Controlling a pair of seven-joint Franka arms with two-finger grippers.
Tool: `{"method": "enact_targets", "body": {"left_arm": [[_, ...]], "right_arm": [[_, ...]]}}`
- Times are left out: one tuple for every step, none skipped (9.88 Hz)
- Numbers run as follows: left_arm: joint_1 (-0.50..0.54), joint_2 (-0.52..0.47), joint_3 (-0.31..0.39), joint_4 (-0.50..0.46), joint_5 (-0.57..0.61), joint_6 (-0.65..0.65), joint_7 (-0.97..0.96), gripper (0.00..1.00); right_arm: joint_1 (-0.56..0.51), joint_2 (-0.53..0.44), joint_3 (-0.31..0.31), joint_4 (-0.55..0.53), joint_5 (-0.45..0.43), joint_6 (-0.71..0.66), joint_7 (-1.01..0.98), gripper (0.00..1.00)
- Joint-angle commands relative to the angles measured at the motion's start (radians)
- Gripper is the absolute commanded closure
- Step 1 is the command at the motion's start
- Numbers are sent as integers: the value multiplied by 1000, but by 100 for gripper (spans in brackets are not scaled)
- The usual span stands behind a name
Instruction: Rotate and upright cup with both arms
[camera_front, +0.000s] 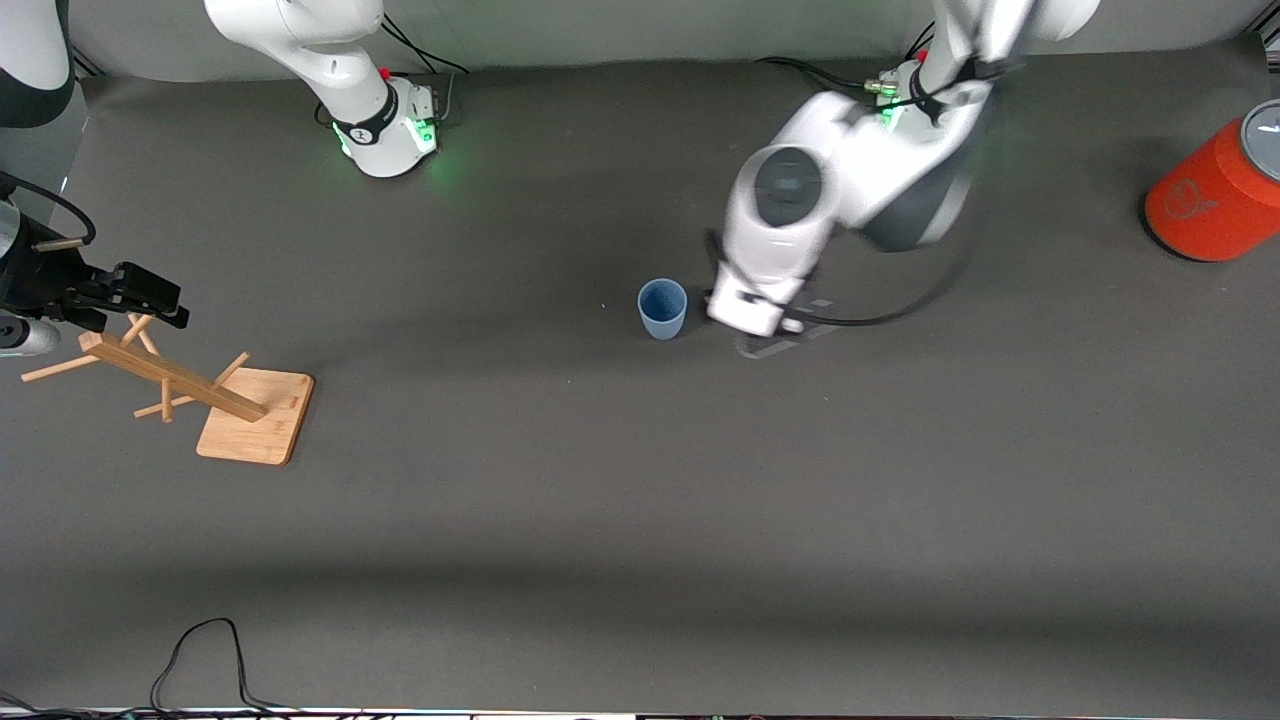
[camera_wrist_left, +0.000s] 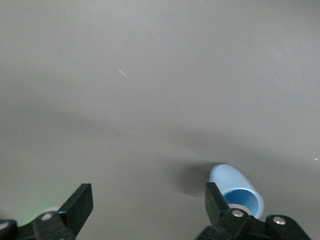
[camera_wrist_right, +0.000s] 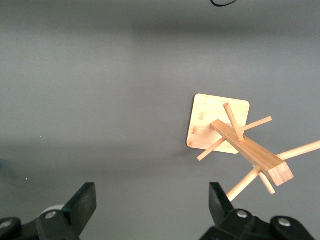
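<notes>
Cup (camera_front: 662, 308) first, front view: small pale-blue tumbler, plain matte, slightly tapered, standing upright with its open mouth up on the dark grey surface (camera_front: 640, 520), roughly mid-table. The left tool (camera_front: 770, 335) is moving well above the table, higher than the cup and off to its side, toward the left arm's end, not gripping it (motion-blurred in this view, so the wrist view is what shows the fingers). Off at the left arm's end is a big orange can (camera_front: 1215, 190) with a grey top; there's a faint round mark on its side but I can't read it. At the right arm's end stands a wooden rack (camera_front: 190, 395), a flat square-ish bamboo base with a post and thin pegs sticking out. The right tool (camera_front: 150, 295) hangs over the top of that rack, and that arm waits there.

Left wrist view: both black fingers (camera_wrist_left: 77, 205) are spread wide with bare matte surface between them. The cup shows right against one finger, rim and blue inside visible, outside the gap.

Right wrist view: the right tool (camera_wrist_right: 150, 205) is also spread wide, holding nothing. The rack is below it, light wood grain, rounded base corners, round dowel pegs.
</notes>
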Motion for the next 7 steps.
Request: {"method": "enact_targets", "body": {"left_arm": [[172,-124,-11,-21,6,-127,295,0],[238,-173,-10,-22,9,-164,411,0],[294,-219,-10,-30,13,-190,523,0],[337,-259,-10,-45,33,-187,568,0],[389,-282,-10,-45,53,-183,625,0],[430,-295,-8,-41,62,-179,754,0],[479,-322,-10,-38,67,-181,822,0]], "right_arm": [[-4,-6,3,2,19,-6,14,0],[-4,-6,3,2,19,-6,14,0],[-4,-6,3,2,19,-6,14,0],[-4,-6,3,2,19,-6,14,0],[-4,-6,3,2,19,-6,14,0],[-4,-6,3,2,19,-6,14,0],[-4,-6,3,2,19,-6,14,0]]}}
